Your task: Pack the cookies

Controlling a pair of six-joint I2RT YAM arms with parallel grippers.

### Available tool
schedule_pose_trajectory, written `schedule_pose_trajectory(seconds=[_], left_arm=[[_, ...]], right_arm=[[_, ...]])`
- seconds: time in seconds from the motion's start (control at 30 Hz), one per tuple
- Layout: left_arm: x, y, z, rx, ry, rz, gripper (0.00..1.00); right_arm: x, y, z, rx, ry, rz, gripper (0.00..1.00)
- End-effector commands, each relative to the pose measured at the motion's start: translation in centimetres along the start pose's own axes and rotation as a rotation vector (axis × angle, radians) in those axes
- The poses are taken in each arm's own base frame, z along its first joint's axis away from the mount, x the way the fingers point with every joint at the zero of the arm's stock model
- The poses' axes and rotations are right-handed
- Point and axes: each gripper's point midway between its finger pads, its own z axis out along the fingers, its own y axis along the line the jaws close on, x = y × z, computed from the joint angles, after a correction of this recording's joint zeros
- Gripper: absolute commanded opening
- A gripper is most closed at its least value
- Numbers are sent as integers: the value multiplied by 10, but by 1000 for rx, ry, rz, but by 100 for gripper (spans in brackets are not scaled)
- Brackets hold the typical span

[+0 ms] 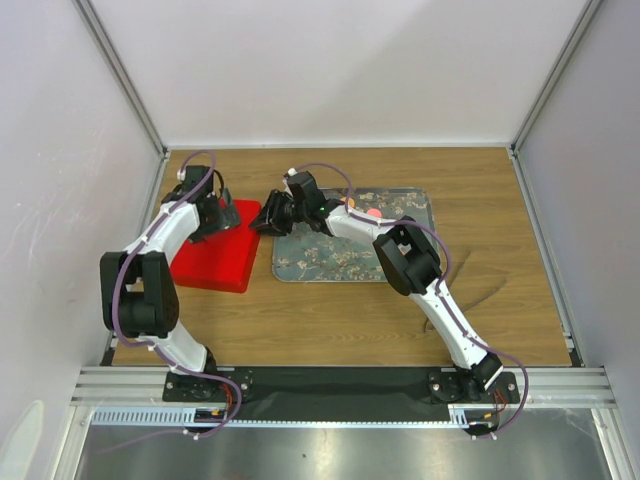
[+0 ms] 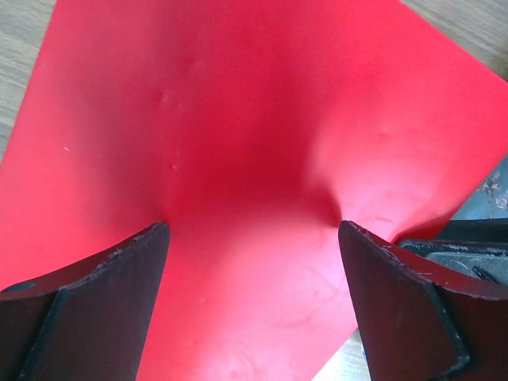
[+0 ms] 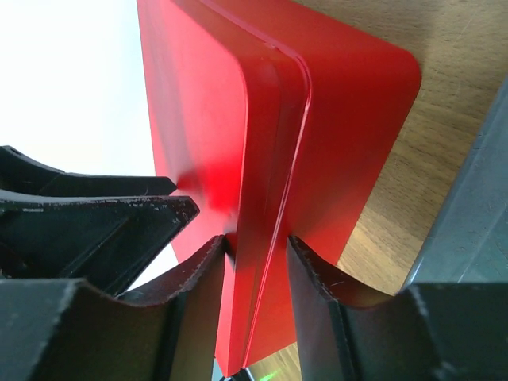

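A flat red square box with its lid lies left of the patterned tray. My left gripper is open, and both fingertips press down on the red lid, denting it; the gripper's midpoint is over the lid. My right gripper reaches left and is shut on the box's right edge, one finger on each side. One orange and one pink cookie show on the tray's far side. The other cookies are hidden.
The tray's grey rim shows at the right of the right wrist view and at the right edge of the left wrist view. The left gripper's fingers sit close beside the right gripper. White walls enclose the wooden table.
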Motion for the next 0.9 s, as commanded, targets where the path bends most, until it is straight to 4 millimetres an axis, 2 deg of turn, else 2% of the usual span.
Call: schedule_pose_trajectory(seconds=[0.0,0.2,0.53,0.63,0.77,0.87], left_arm=[[12,-16,-9,56,17,-12,93],[26,-24,-9,69,39,-8,93],[41,-15,-4,11,78,-19,93],[52,-9,-5,-22,87,-49,93],[77,-1,1,-43,135,-82,93],[90,6,4,-69,160,-95,93]], right_arm=[[8,-14,8,46,9,-4,41],[13,-25,9,78,19,10,38],[27,-46,4,180,49,13,27],[32,-51,3,214,48,-2,25],[34,-56,3,236,54,-6,20],[36,-54,1,240,58,-16,26]])
